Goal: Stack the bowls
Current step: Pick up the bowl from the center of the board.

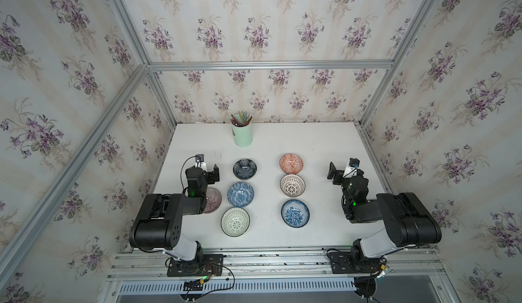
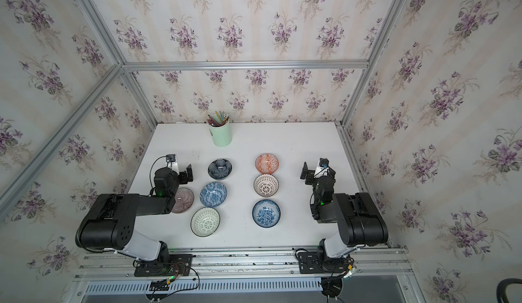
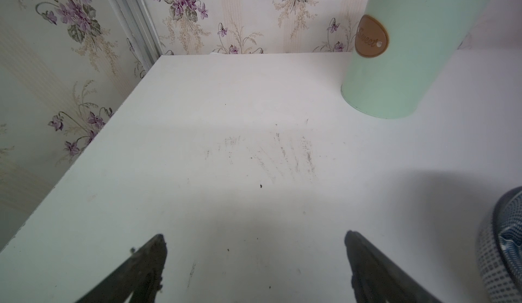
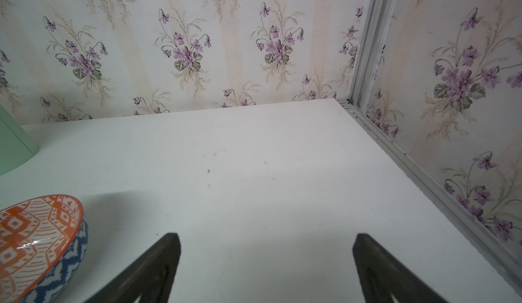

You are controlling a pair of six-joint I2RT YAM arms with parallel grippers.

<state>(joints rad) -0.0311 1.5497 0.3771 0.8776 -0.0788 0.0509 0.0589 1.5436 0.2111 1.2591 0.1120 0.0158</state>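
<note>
Left end effector point(image 3: 255, 238) and right end effector point(image 4: 267, 238), both spread empty, flank bowls point(image 1: 240, 194) over bare table point(image 1: 271, 151) by its edges.

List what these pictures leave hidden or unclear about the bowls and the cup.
Mauve bowl: the left arm covers part of it in both top views.
Navy bowl: cut off by the picture edge in the left wrist view.
Orange bowl: likewise cut off in the right wrist view.
Pencils: too small to count in both top views.
</note>
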